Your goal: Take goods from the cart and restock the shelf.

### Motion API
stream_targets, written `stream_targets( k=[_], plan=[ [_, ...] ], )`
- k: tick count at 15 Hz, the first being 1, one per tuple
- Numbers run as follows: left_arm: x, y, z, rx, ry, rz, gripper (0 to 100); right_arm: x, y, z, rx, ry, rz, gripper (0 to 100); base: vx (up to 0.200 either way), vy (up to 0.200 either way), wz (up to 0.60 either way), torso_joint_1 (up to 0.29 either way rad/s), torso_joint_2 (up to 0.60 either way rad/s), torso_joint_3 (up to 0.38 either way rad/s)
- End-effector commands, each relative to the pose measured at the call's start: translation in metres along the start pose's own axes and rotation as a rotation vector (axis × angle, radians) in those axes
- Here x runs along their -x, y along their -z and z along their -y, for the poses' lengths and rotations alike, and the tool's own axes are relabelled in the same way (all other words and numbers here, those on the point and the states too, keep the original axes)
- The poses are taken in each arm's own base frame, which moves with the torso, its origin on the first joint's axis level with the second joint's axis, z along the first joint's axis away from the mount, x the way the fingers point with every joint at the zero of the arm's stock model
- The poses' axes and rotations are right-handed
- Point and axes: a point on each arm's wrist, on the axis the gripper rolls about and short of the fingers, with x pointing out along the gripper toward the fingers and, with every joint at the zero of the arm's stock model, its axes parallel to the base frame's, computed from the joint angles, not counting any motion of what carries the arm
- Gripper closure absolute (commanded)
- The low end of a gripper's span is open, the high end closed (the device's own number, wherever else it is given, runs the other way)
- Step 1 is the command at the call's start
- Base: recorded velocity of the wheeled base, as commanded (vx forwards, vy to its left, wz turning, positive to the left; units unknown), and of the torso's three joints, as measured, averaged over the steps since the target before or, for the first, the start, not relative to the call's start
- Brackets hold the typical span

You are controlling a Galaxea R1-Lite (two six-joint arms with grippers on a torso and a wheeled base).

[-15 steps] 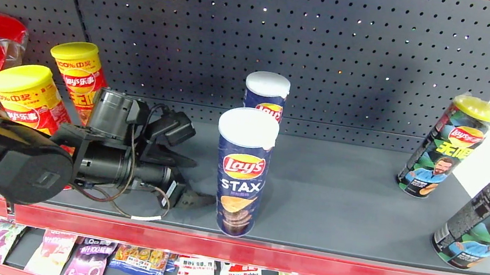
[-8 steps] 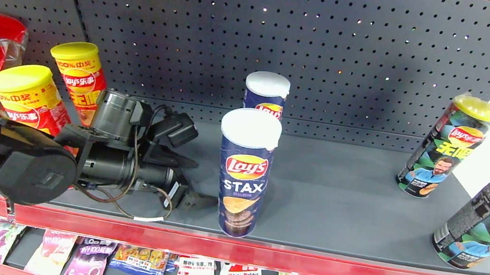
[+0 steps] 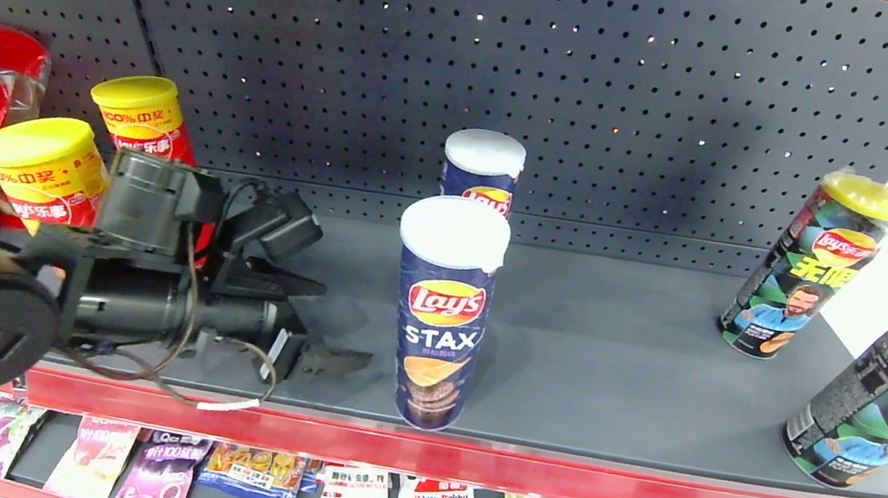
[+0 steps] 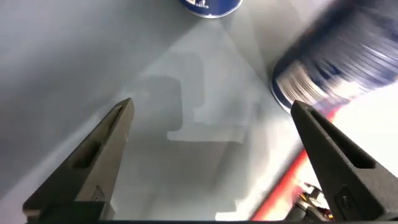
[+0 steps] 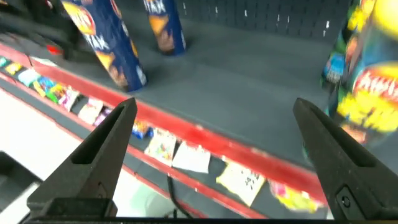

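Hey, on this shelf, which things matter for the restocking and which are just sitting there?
Likely job: front blue can, upright at the front of the shelf; left hand, open beside it, apart; right hand, open and empty.
Just there: rear blue can; yellow-lidded red cans; green-black cans; snack packets below.

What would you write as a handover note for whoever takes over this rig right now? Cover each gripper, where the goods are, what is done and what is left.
Left gripper: open, empty, low over the shelf, beside the front blue can on its left, not touching it.
Right gripper: open, empty, held out in front of the shelf's red edge.
Goods: the front blue can stands upright near the front edge, with the rear blue can behind it. Two red cans stand at the left, two dark cans at the right.
Done: the front blue can is on the shelf.
Left: probably draw the left arm clear, then fetch the next item from the cart.
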Motion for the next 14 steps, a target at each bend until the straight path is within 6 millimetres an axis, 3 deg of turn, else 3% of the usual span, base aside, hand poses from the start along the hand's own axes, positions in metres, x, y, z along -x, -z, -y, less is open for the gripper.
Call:
stream_targets(
  k=[1,4,5,6,7,9,11,12,14],
  plan=[
    [0.085,0.016,0.034,-0.016,-0.066,0.111,0,0.002,0.008,0.002,0.014,0.057,-0.006,0,0.0,0.0,0.0,0.0,0.0,0.0],
    [0.172,0.053,0.074,0.067,-0.258,0.21,0,0.014,0.019,0.006,0.066,0.24,-0.059,0,0.0,0.0,0.0,0.0,0.0,0.0],
    [0.184,0.059,0.081,0.092,-0.289,0.216,0,0.019,0.023,0.007,0.064,0.272,-0.069,0,0.0,0.0,0.0,0.0,0.0,0.0],
    [0.218,0.08,0.107,0.173,-0.374,0.223,0,0.036,0.037,0.006,0.057,0.354,-0.093,0,0.0,0.0,0.0,0.0,0.0,0.0],
    [0.229,0.092,0.119,0.212,-0.41,0.217,0,0.046,0.043,0.005,0.057,0.398,-0.094,0,0.0,0.0,0.0,0.0,0.0,0.0],
    [0.24,0.119,0.141,0.264,-0.468,0.201,0,0.06,0.055,-0.001,0.072,0.566,-0.115,0,0.0,0.0,0.0,0.0,0.0,0.0],
    [0.24,0.139,0.148,0.286,-0.546,0.173,0,0.061,0.064,-0.007,0.035,0.714,-0.139,0,0.0,0.0,0.0,0.0,0.0,0.0],
    [0.235,0.151,0.148,0.295,-0.6,0.155,0,0.06,0.082,-0.01,0.02,0.744,-0.148,0,0.0,0.0,0.0,0.0,0.0,0.0],
    [0.231,0.174,0.155,0.266,-0.627,0.221,0,0.063,0.114,-0.015,0.03,0.588,-0.081,0,0.0,0.0,0.0,0.0,0.0,0.0]
  ],
)
